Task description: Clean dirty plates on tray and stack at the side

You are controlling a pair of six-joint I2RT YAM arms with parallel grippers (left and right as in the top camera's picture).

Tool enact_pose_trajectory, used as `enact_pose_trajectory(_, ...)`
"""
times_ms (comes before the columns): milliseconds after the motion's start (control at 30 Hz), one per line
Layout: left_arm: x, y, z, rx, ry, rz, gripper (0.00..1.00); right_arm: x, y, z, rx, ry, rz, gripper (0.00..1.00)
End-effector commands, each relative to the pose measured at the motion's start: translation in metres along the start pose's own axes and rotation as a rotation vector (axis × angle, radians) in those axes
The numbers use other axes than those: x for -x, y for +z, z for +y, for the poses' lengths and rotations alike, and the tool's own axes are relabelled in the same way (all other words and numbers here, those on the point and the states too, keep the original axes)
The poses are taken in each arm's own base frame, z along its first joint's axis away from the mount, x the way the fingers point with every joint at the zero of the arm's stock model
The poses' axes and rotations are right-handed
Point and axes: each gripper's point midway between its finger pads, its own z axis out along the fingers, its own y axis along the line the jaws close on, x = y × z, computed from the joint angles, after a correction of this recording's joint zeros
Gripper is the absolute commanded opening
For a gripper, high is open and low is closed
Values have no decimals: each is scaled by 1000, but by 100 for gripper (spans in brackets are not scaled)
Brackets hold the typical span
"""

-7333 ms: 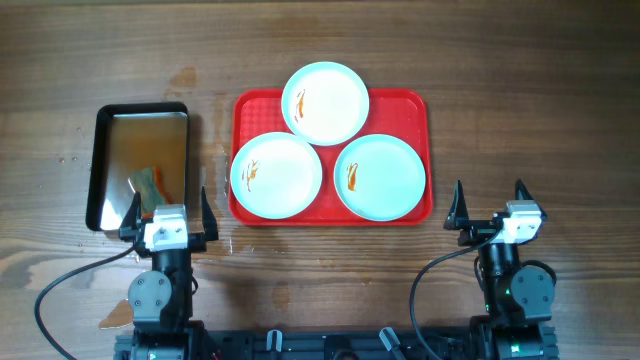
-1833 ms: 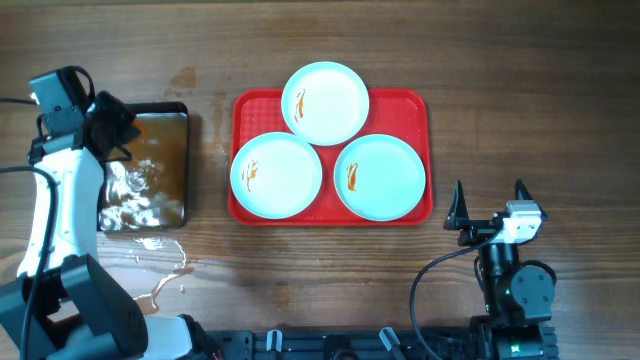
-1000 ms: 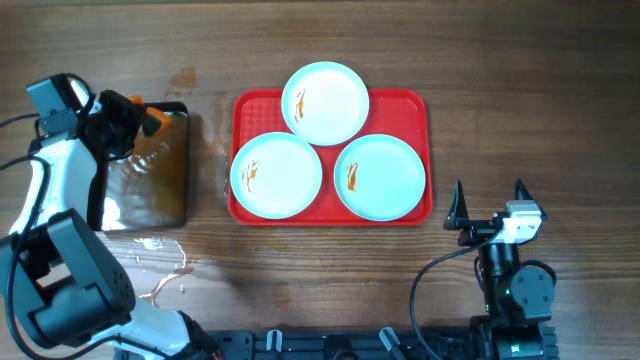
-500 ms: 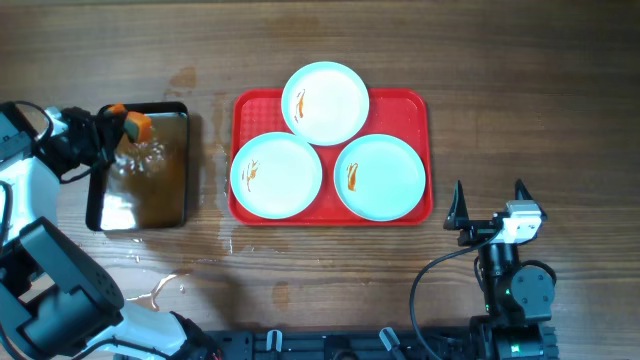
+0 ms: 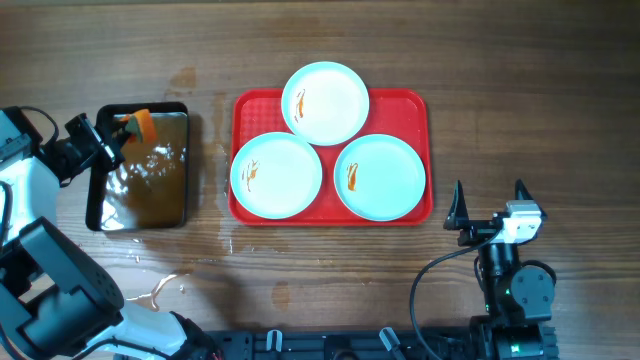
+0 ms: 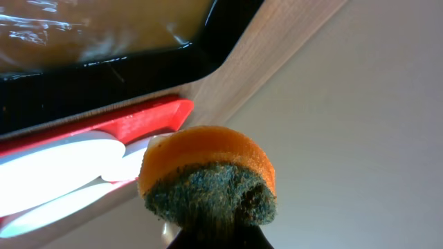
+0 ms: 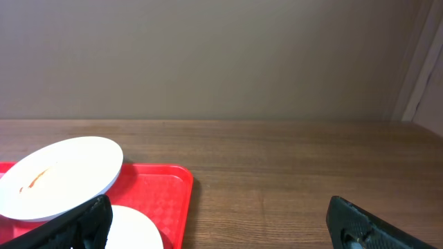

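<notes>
Three pale plates lie on the red tray (image 5: 415,105): one at the back (image 5: 325,103), one front left (image 5: 276,175), one front right (image 5: 380,177), each with orange smears. My left gripper (image 5: 122,132) is shut on an orange sponge (image 5: 141,123) over the far corner of the pan, left of the tray. In the left wrist view the sponge (image 6: 208,180) shows its dark scouring face and hides the gripper (image 6: 211,238). My right gripper (image 5: 490,205) stands open just right of the tray, with nothing between its fingers (image 7: 93,221).
A black-rimmed metal pan (image 5: 95,200) with brownish water sits left of the tray. Spilled water (image 5: 160,285) streaks the wooden table in front of the pan. The right wrist view shows the back plate (image 7: 59,176) and the tray corner (image 7: 166,187).
The sponge, earlier lying in the pan, is now in my left gripper above the pan's far corner, shifted slightly right in the last half second. The right arm has not moved.
</notes>
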Motion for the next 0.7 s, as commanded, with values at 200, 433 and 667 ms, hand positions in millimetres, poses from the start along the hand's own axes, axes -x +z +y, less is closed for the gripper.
enact_pose_trajectory(200, 31, -25, -15, -73, -136, -89, 4, 1, 0, 2, 14, 7, -5, 100)
enact_pose_trajectory(433, 68, -36, 20, 32, -254, -321, 4, 1, 0, 2, 14, 8, -5, 100)
enact_pose_trajectory(667, 43, -30, 13, 8, -255, -163, 4, 1, 0, 2, 14, 7, -5, 100)
